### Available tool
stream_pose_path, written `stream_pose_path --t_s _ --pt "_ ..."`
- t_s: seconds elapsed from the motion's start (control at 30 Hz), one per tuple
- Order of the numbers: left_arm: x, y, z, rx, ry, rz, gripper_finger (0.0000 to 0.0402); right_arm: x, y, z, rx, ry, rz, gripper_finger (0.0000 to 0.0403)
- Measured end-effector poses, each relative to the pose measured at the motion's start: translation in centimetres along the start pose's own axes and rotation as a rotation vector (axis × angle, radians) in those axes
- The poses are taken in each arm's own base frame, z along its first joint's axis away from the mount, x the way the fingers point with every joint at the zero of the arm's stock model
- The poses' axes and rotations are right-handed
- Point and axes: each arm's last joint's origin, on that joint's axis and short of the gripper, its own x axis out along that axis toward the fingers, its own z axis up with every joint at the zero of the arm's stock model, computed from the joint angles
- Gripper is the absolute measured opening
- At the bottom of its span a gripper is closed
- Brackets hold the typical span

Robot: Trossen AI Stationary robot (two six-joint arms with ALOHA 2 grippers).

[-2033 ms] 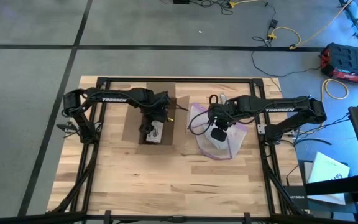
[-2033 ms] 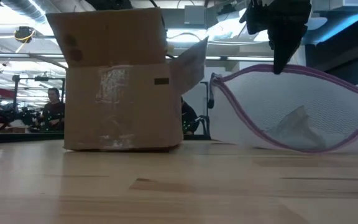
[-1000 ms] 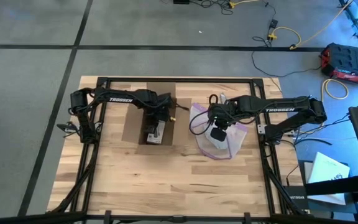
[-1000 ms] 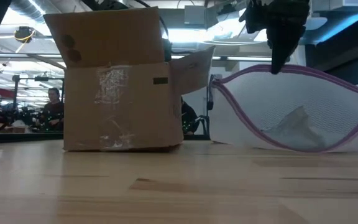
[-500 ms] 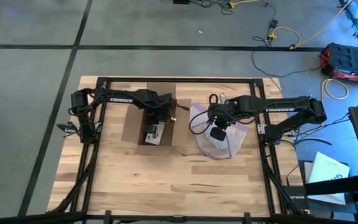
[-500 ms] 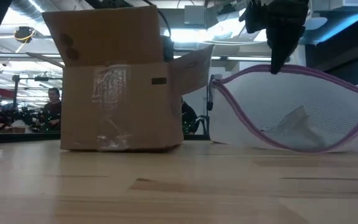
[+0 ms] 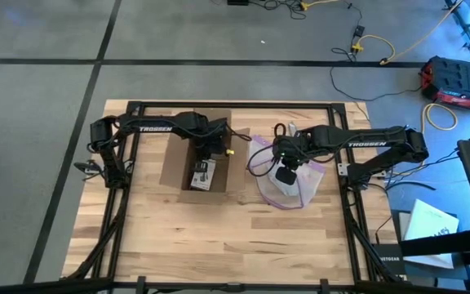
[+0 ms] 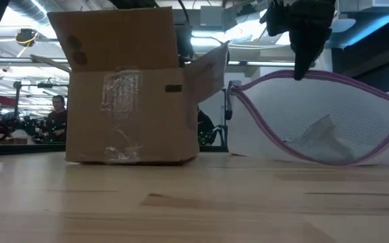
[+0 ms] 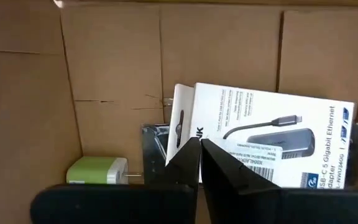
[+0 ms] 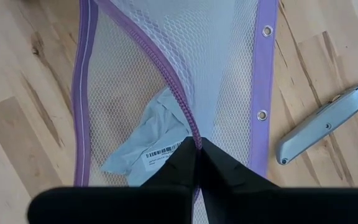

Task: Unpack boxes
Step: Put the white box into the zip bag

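The plain brown cardboard box (image 8: 123,88) stands open on the pale wooden counter (image 7: 219,237), its flaps up, toward the left and far side. The left pincer (image 9: 199,149) is down inside it, clenched, its tips on the edge of a white carton printed with a USB-C adapter (image 9: 272,134); it is not gripping that carton. A small green and white charger plug (image 9: 98,170) lies on the box floor beside it.

To the right, the right pincer (image 10: 197,148) is clenched on the purple zip edge of a clear mesh bag (image 8: 316,118), holding its mouth up. One pale flat packet (image 10: 151,140) is inside. A grey utility knife (image 10: 328,121) lies on the counter just beside the bag.

Unpacking looks about midway: at least two items remain in the box.
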Motion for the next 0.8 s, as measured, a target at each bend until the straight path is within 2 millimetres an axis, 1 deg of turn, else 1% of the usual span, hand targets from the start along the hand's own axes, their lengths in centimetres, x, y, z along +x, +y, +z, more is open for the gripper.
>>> stream_pose_path --t_s 0.1,0.17,0.23,0.37,0.47,0.53,0.63,0.67,0.73,0.8 --pt "-0.1 0.3 0.1 -0.104 -0.018 0.017 0.0007 0.0 0.0 0.0 0.0 0.0 0.0 0.0" --pt "-0.4 0.2 0.1 -0.148 -0.036 -0.008 0.0023 0.0 0.0 0.0 0.0 0.0 0.0 0.0" --pt "-1.3 -0.2 0.1 -0.173 -0.071 -0.045 0.0048 0.0 0.0 0.0 -0.004 -0.002 0.001 0.0" --pt "-4.3 -1.3 -0.3 -0.233 -0.143 -0.071 0.0115 0.0 0.0 0.1 -0.022 -0.006 0.002 0.0" --pt "-7.2 -2.2 -1.2 -0.317 -0.228 -0.067 0.0169 0.0 0.0 0.1 -0.026 -0.007 0.002 0.0" --pt "-9.4 -3.3 -1.9 -0.339 -0.304 -0.096 0.0199 0.0 0.0 0.1 -0.043 -0.006 0.001 0.0" --pt "-12.4 -5.5 -2.9 -0.293 -0.408 -0.156 0.0231 0.0 0.0 0.1 -0.077 -0.007 0.002 0.0" --pt "-12.8 -6.1 -3.1 -0.279 -0.421 -0.154 0.0237 0.0 0.0 0.1 -0.09 -0.008 0.002 0.0" --pt "-13.1 -7.0 -3.2 -0.272 -0.415 -0.119 0.0241 0.0 0.0 0.1 -0.108 -0.007 0.002 0.0" --pt "-12.4 -7.7 -3.0 -0.258 -0.388 -0.074 0.0241 0.0 0.0 0.1 -0.128 -0.007 0.001 0.0"
